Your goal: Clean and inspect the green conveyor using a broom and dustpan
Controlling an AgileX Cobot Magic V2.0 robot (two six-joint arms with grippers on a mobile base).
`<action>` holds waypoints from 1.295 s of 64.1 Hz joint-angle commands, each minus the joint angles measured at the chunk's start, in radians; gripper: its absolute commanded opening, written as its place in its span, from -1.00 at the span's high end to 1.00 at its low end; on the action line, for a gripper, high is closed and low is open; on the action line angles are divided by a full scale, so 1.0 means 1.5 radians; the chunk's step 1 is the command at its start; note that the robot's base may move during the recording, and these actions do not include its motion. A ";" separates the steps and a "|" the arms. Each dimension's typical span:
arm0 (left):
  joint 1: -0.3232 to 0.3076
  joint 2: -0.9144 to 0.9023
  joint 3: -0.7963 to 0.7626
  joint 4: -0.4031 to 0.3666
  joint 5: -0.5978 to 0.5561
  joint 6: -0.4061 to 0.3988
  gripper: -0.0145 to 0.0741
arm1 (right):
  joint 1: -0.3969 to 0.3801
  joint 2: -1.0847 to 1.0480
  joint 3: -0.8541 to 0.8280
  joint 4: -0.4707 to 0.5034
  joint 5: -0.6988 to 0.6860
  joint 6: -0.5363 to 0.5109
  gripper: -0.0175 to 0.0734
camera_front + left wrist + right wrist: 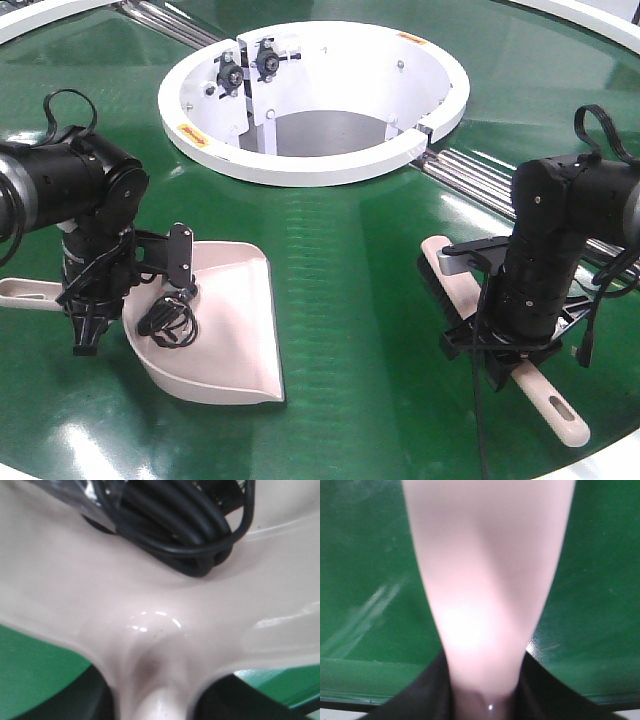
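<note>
The pale pink dustpan lies flat on the green conveyor, mouth facing right, its handle pointing left. My left gripper comes down on that handle and is shut on it. In the left wrist view the pan's back wall fills the frame, with a dark finger on each side of the handle. The broom lies on the belt at the right, with its slotted handle end near the front. My right gripper is shut on its handle.
A white ring wall surrounds a round opening behind the tools. Metal rollers run off to the right of it. A black cable bundle rests over the inside of the dustpan. The belt's white rim lies close to the front right.
</note>
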 commanded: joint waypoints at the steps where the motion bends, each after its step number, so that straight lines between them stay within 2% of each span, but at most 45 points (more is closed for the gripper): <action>1: 0.009 -0.031 -0.014 -0.016 0.031 -0.005 0.62 | -0.004 -0.027 -0.014 -0.003 0.012 -0.002 0.46; 13: 0.031 -0.031 -0.014 -0.049 0.032 -0.005 0.43 | -0.004 -0.027 -0.014 -0.003 0.011 0.003 0.20; 28: 0.033 -0.032 -0.014 -0.093 0.032 -0.005 0.04 | -0.004 -0.027 -0.014 -0.003 0.007 0.003 -0.18; 37: 0.033 -0.032 -0.014 -0.094 0.032 -0.020 -0.17 | -0.004 -0.027 -0.014 -0.003 0.007 0.003 -0.32; 46: 0.033 -0.033 -0.014 -0.094 0.032 -0.060 -0.32 | -0.004 -0.027 -0.014 -0.003 0.013 0.003 -0.34; 55: 0.033 -0.042 -0.014 -0.096 0.032 -0.075 -0.35 | -0.004 -0.036 -0.014 -0.005 0.023 0.002 -0.34; 83: 0.033 -0.159 -0.014 -0.189 0.032 -0.086 -0.35 | -0.004 -0.151 -0.014 -0.010 -0.016 -0.018 -0.34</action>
